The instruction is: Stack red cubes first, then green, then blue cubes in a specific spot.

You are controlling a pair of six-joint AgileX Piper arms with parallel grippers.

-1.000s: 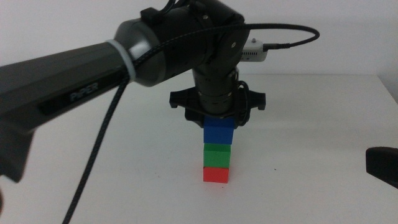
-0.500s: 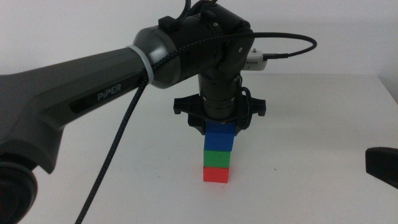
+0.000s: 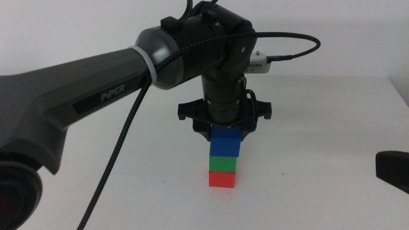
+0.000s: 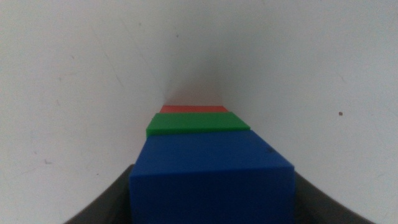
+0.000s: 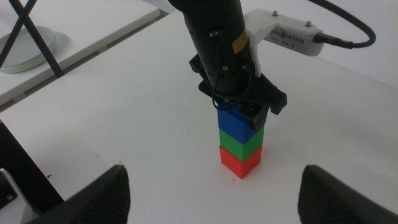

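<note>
Three cubes stand stacked on the white table (image 3: 319, 128): the red cube (image 3: 222, 179) at the base, the green cube (image 3: 223, 164) on it, and the blue cube (image 3: 225, 143) on top. My left gripper (image 3: 225, 130) comes straight down over the stack, with its jaws against two opposite sides of the blue cube (image 4: 211, 180). In the left wrist view the green cube (image 4: 196, 123) and red cube (image 4: 194, 109) show below the blue one. My right gripper (image 5: 212, 175) waits open near the table's right side, with only its dark tip (image 3: 392, 170) in the middle view.
The left arm's black cable (image 3: 121, 150) hangs in front of the table's left half. A round pale disc (image 5: 28, 46) and a black stand leg (image 5: 40, 40) lie beyond the table edge (image 5: 93, 53) in the right wrist view.
The left arm has shifted and its gripper has sunk slightly over the stack. The blue cube sits a little lower on the green one. The right arm has not moved.
</note>
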